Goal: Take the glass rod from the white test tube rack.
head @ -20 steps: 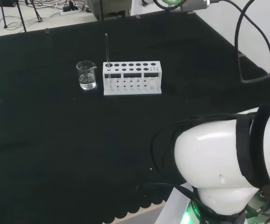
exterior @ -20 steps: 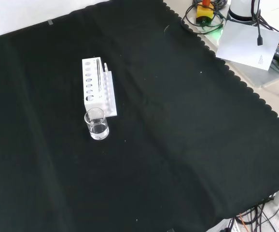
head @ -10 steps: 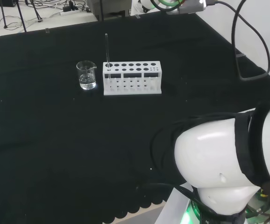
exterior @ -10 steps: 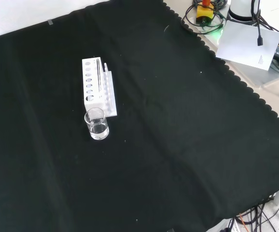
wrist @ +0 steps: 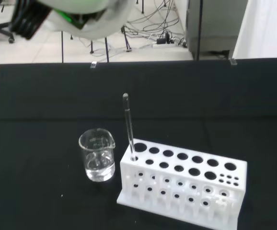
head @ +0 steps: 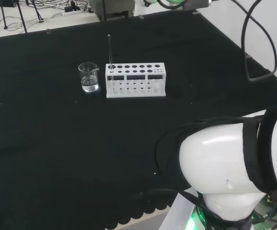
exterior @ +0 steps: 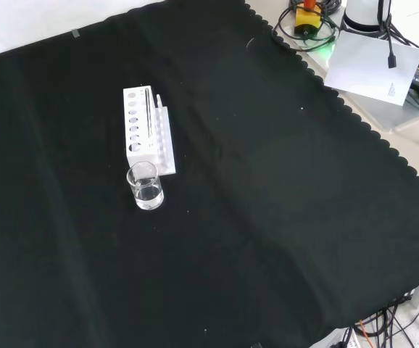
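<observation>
While the thin clear glass rod (wrist: 128,127) is standing nearly upright in the end hole of the white plastic test tube rack (wrist: 181,184), nothing is touching it, and I cannot tell whether the fingers are released or clenched. In the head view the rod (head: 109,50) is rising from the rack's nine o'clock end, and the small clear glass beaker (head: 88,77), which seems to be holding a little clear liquid, is standing just beside that end, again at nine o'clock from the rack (head: 135,80). In the front view the same beaker (exterior: 145,185) is sitting at six o'clock from the rack (exterior: 146,129), close to it but seemingly not touching. That closeness is looking like the main hazard: fingers coming down around the rod from the beaker's side could be knocking the beaker over and spilling onto the black cloth of the table (exterior: 267,217). Another risk is lying in the pull itself; if the rod is being drawn at a slant rather than along its own line, it may be binding in the hole and lifting or tipping the light rack with it. Being slim, smooth and hard to see, the rod is also likely to be slipping through a pinch, or being missed altogether.
</observation>
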### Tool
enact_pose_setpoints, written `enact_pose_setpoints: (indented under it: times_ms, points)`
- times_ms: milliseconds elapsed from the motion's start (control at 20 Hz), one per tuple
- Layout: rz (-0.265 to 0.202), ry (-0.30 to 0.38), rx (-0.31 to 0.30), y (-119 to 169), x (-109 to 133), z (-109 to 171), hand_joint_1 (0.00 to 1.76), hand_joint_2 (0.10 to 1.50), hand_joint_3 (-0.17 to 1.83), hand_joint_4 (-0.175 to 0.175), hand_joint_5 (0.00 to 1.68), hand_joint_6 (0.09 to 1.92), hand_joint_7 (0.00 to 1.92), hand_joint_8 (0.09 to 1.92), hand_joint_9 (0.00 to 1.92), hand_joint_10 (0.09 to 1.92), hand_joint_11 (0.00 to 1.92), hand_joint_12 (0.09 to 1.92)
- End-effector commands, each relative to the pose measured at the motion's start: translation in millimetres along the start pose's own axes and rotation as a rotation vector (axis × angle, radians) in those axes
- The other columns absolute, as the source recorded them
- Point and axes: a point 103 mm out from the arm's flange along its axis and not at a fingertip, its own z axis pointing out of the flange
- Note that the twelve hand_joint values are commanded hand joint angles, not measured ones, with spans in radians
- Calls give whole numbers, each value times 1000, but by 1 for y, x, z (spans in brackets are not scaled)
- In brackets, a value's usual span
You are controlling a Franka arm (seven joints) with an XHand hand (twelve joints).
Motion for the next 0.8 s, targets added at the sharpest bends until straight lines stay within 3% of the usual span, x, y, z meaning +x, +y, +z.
enact_pose_setpoints:
  times_ms: [50, 450, 800]
  points:
    - [-64, -98, 86, 35, 19, 40, 850, 651, 708, -115, 199, 87, 38, 832, 67, 880, 0, 1394]
    - [-102, -29, 95, 80, 36, 64, 835, 667, 707, -115, 210, 87, 52, 842, 88, 881, 0, 1413]
    - [-138, -38, 114, 109, 50, 90, 815, 685, 704, -117, 215, 87, 67, 849, 115, 884, 0, 1422]
